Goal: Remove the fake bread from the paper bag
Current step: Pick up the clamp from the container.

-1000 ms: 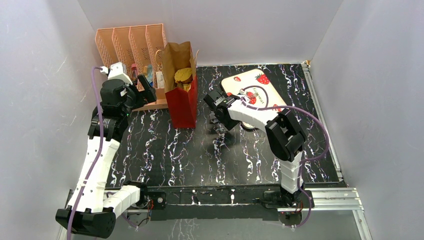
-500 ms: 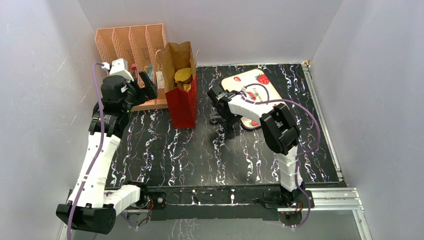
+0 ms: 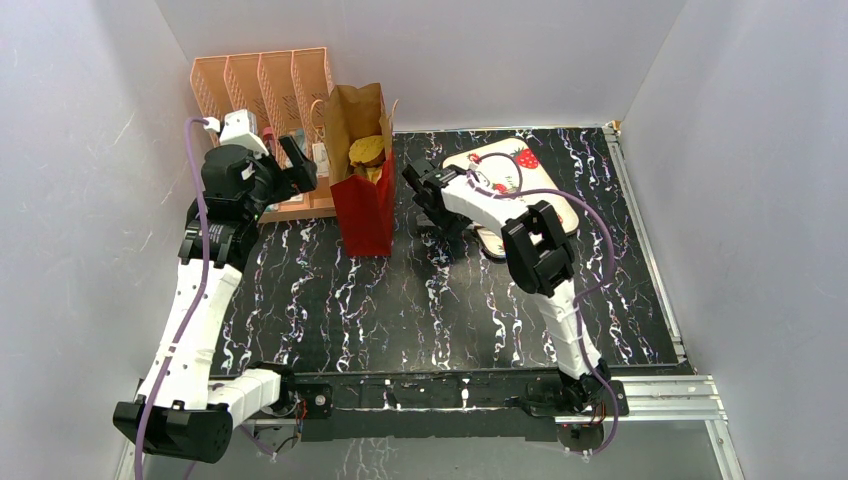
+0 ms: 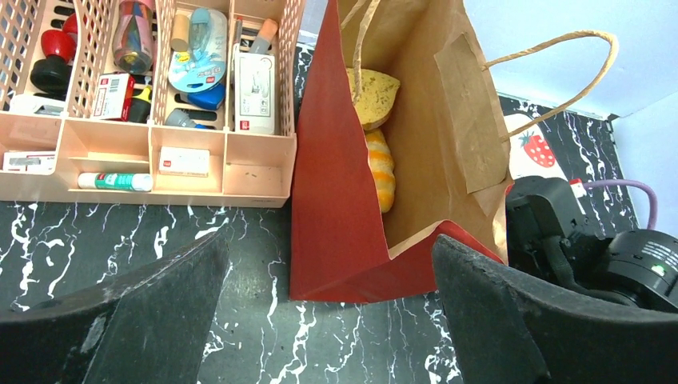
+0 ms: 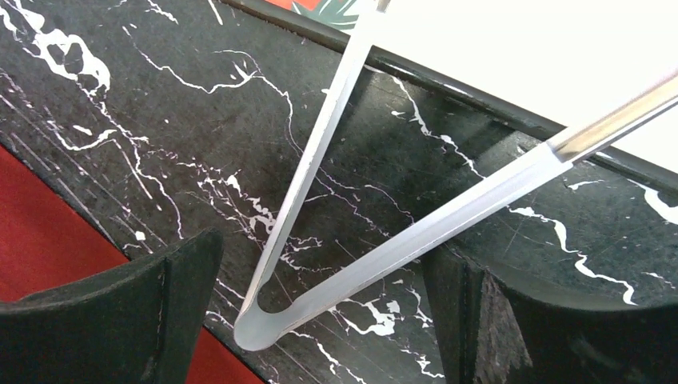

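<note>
The left gripper's [image 4: 328, 316] two black fingers [image 4: 128, 320] stand spread wide with nothing between them; from the wrist view they frame the open mouth of the paper bag [image 4: 336, 200] below. The right gripper [image 5: 320, 320] is likewise spread apart, its dark pads [image 5: 120, 312] on either side of a pair of shiny metal tongs lying in a V on the marbled black table [image 5: 160, 120]; neither pad seems to touch them, and a strip of the bag's red side shows at the lower left of that view.

The fake bread [image 4: 372, 96] sits inside the bag: a rough yellow piece on top and an orange-and-yellow ridged piece [image 4: 382, 172] under it, both against the brown inner wall. The bag stands upright, its cord handles [image 4: 560, 72] looping up, just beside the peach organiser [image 4: 160, 160] full of small stationery.

From above, the left gripper [image 3: 300, 165] hovers over the front of the organiser [image 3: 260, 85], just left of the bag [image 3: 362, 205]. The right gripper [image 3: 418, 185] is low on the bag's right, between it and a strawberry-print tray [image 3: 520, 165] at the back of the table [image 3: 400, 300]
</note>
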